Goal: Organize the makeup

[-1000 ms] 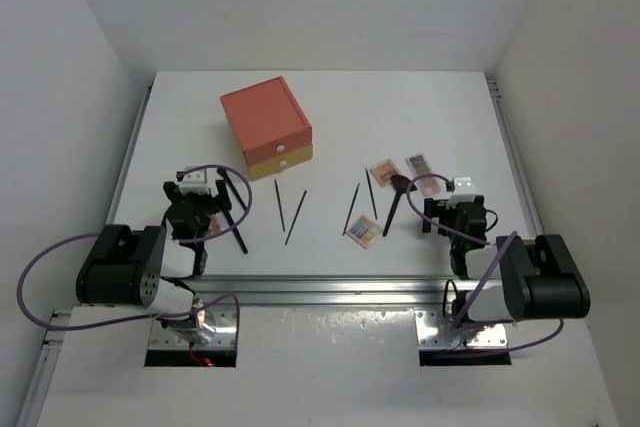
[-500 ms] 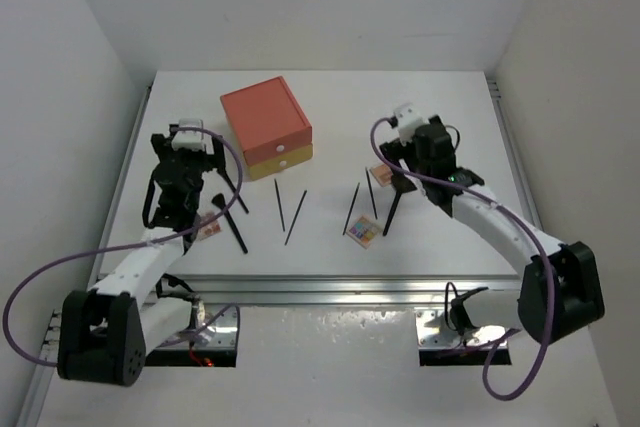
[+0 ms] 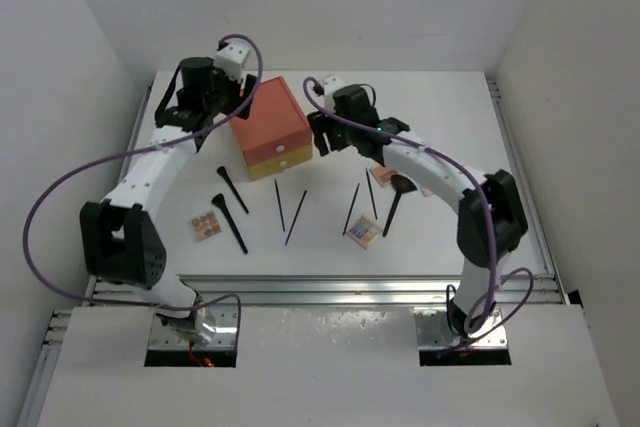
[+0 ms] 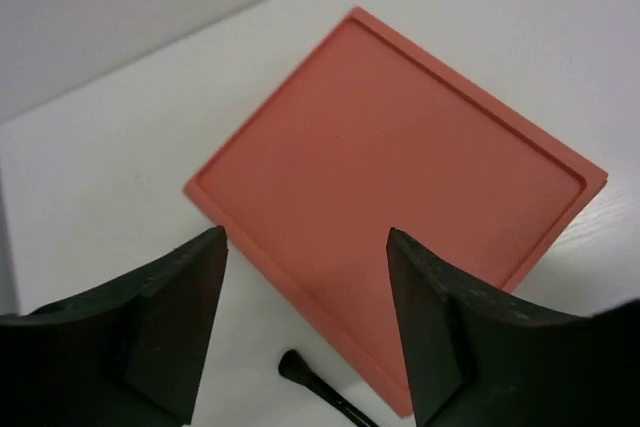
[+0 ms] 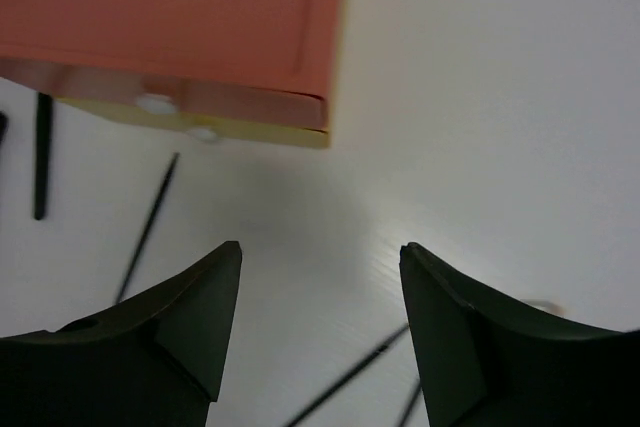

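**Two open pincers at an orange-and-yellow box; makeup loose on the desk.**

Left pincer (image 4: 305, 247): jaws parted, nothing held, near the left rear of the box (image 4: 400, 167), looking down on its orange top. The head of the short brush (image 4: 294, 364) shows just beside the box's edge. Right pincer (image 5: 320, 252): jaws parted, nothing held, over bare desk (image 5: 480, 97) just off the box's right front corner, where two pale drawer knobs show. Makeup, all on the desk in front of the box. Left: short brush, long brush (image 3: 233, 232), small palette (image 3: 207, 226) just beside the long brush. Middle: middle pencils (image 3: 280, 205), two, near each other. Right: right pencils (image 3: 351, 209), two; dark brush (image 3: 393, 205); multicoloured palette (image 3: 363, 231); brown palette (image 3: 383, 173), partly under the right arm.
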Controlling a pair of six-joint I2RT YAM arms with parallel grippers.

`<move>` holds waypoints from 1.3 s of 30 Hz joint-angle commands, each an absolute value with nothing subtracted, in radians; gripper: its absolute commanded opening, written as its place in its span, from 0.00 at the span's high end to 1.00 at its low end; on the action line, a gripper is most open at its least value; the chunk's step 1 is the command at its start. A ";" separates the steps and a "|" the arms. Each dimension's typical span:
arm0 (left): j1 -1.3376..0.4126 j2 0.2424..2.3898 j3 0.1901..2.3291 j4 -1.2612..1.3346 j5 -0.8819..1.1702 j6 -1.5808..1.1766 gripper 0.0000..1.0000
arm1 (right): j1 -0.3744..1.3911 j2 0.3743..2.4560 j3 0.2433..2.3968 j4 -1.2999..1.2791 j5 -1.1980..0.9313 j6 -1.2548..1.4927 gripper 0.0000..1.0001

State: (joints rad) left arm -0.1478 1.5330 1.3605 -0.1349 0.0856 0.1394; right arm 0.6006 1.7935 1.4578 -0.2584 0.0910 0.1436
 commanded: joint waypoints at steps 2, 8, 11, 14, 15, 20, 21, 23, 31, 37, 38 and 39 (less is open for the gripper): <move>-0.155 1.692 1.532 -0.423 0.184 0.155 0.33 | 0.682 1.925 1.528 -0.171 0.012 0.394 0.35; -0.155 1.761 1.568 -0.339 0.130 0.098 0.34 | 0.758 2.000 1.448 0.125 0.155 0.428 0.44; -0.155 1.773 1.536 -0.285 0.120 0.086 0.35 | 0.759 2.045 1.486 0.117 0.173 0.468 0.46; -0.155 1.773 1.473 -0.230 0.120 0.049 0.38 | 0.759 2.078 1.503 0.158 0.204 0.469 0.46; -0.155 1.773 1.442 -0.210 0.111 0.049 0.38 | 0.759 2.091 1.503 0.166 0.209 0.471 0.46; -0.155 1.773 1.381 -0.170 0.110 0.040 0.40 | 0.764 2.134 1.523 0.259 0.212 0.416 0.46; -0.155 1.773 1.381 -0.170 0.110 0.040 0.40 | 0.768 2.137 1.526 0.267 0.213 0.388 0.46; -0.155 1.773 1.371 -0.170 0.110 0.040 0.40 | 0.769 2.143 1.529 0.281 0.222 0.364 0.47; -0.155 1.782 1.362 -0.161 0.129 0.040 0.42 | 0.773 2.122 1.493 0.351 0.229 0.298 0.50; -0.155 1.782 1.362 -0.170 0.129 0.049 0.42 | 0.781 2.112 1.494 0.368 0.250 0.270 0.51; -0.155 1.782 1.362 -0.170 0.129 0.049 0.42 | 0.782 2.114 1.500 0.376 0.250 0.268 0.51; -0.155 1.782 1.362 -0.170 0.129 0.049 0.42 | 0.781 2.120 1.499 0.376 0.250 0.262 0.53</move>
